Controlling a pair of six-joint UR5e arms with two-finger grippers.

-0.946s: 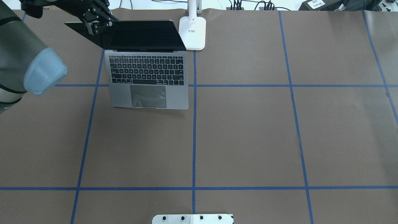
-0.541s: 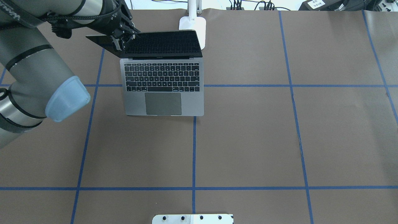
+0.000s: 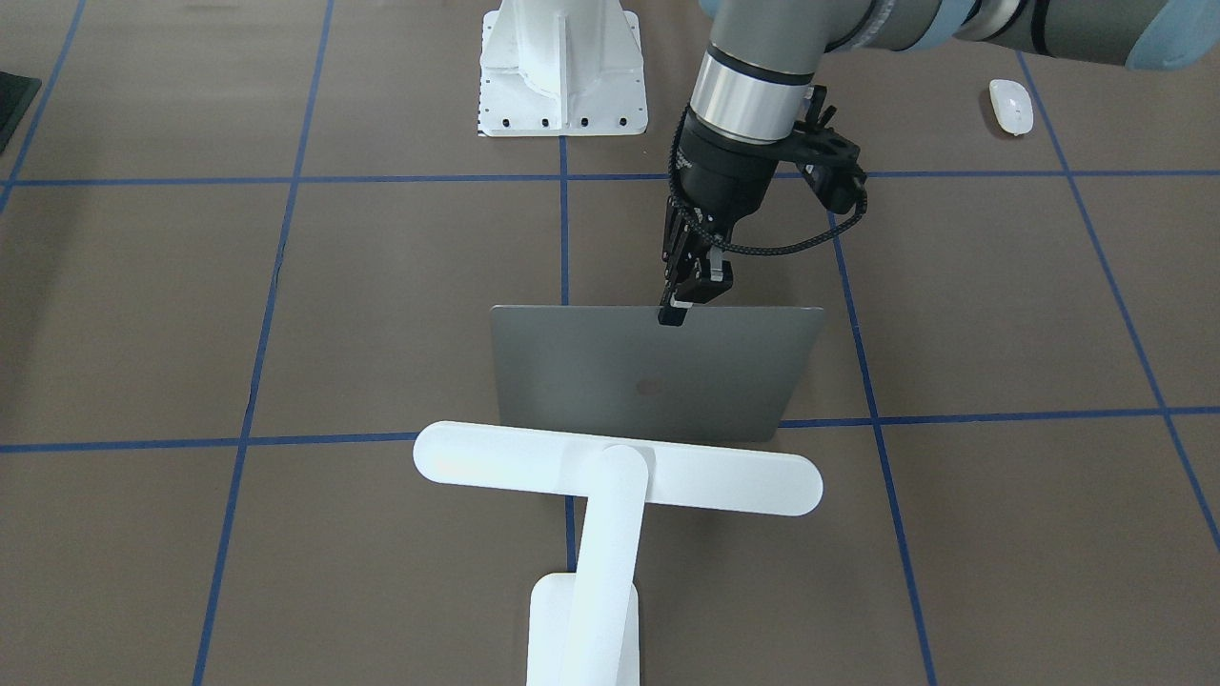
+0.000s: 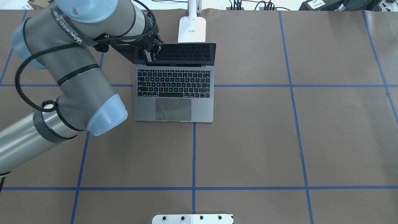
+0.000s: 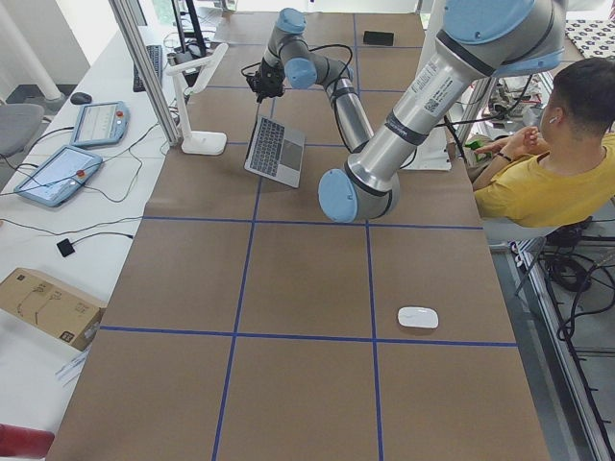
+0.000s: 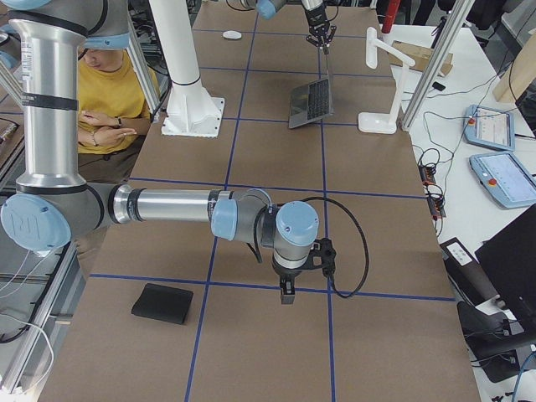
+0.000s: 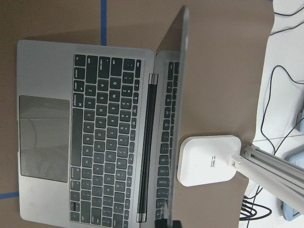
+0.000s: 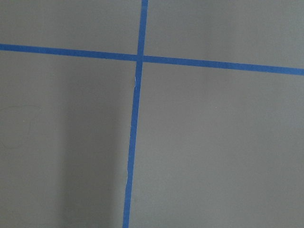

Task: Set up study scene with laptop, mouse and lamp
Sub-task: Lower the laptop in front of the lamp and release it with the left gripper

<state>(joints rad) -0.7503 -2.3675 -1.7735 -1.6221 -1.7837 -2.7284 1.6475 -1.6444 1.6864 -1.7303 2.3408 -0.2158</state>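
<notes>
I have the left claw (image 3: 675,312) closed narrow on the top edge of the lid of the slim space-grey metal laptop (image 4: 173,93). It pinches off-centre, toward the robot's left corner. The laptop hangs open above the brown taped surface (image 4: 279,140), straight below the claw, with its keyboard and trackpad running back from the claw toward the robot's base. Its long axis, the hinge line, lies across the surface and parallel to the bar head of the white T-shaped desk lamp (image 3: 618,469).

That lamp is the relation I'm watching. It stands just beyond the lid on the side away from the robot, so any more push outward takes the lid toward it. My call is that the laptop is about placed and setting it down is the next step.

The small glossy white oval mouse (image 3: 1010,105) lies well apart from the left claw, out toward the robot's left end of the surface and back near the robot's edge. The right claw (image 6: 286,295) hangs over bare surface at the opposite end, and I cannot tell whether it is open or closed. I judge the left arm is the nearer one for the mouse.

The overhead view shows the keyboard and the lamp's base, but my own arm hides the grip. The front-facing view shows the pinch on the lid cleanly, along with the mouse that the overhead misses. The left wrist view shows the lid edge-on with the lamp's base just beside it, though whether they touch I can't say.
</notes>
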